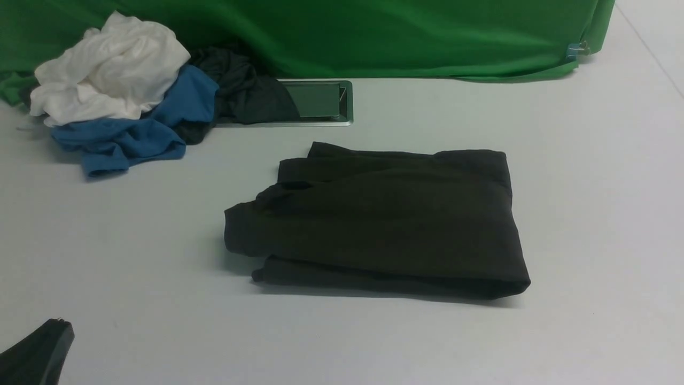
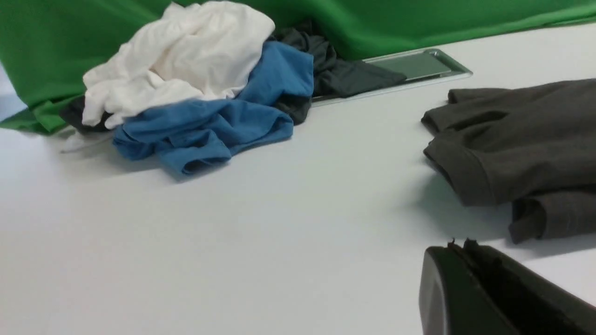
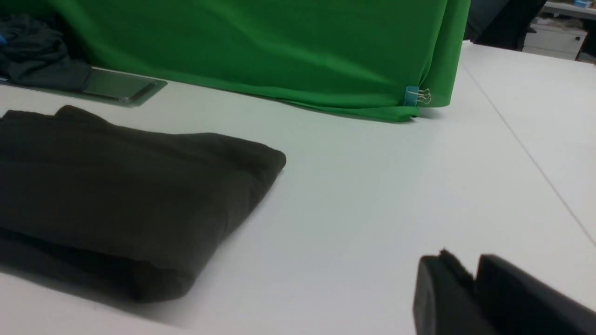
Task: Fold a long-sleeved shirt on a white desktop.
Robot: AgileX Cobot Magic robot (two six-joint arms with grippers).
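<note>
over at the far left a heap of soft laundry slumps against the green cloth backdrop (image 1: pixel 374 32): a crumpled white garment (image 1: pixel 109 67) on top, all puffed ridges and folds, a blue garment (image 1: pixel 139 131) spilling out beneath it in limp jersey waves, and a dark grey garment (image 1: pixel 243 88) bunched behind them, draping over one end of the metal-framed hatch (image 1: pixel 320 101), whose flat rectangular plate has a dull sheen. in the near left corner is the left gripper (image 2: pixel 458 249), matte black plastic with a rounded outer face; its two jaws are pressed flat together with only a thin seam between them, holding nothing, hanging above the desktop, well apart from the clothes. the white desktop (image 1: pixel 133 256) runs broad and smooth, a matte pale grey with soft shadows. in the middle of it lies the long-sleeved shirt (image 1: pixel 385 219), a black fine knit folded into a thick, roughly rectangular bundle of stacked layers; the left end shows a ribbed band and staggered edges, the right end is a rounded, plump fold. it lies flat on the desktop, just in front of the hatch and apart from the heap. to the right, the backdrop's hanging corner is pinched by a small blue binder clip (image 3: pixel 412 96) with wire handles. the right gripper (image 3: pixel 472 265) shows only in its own wrist view, black and blocky, its jaws standing slightly parted with a narrow gap, gripping nothing, clear of the shirt.
</note>
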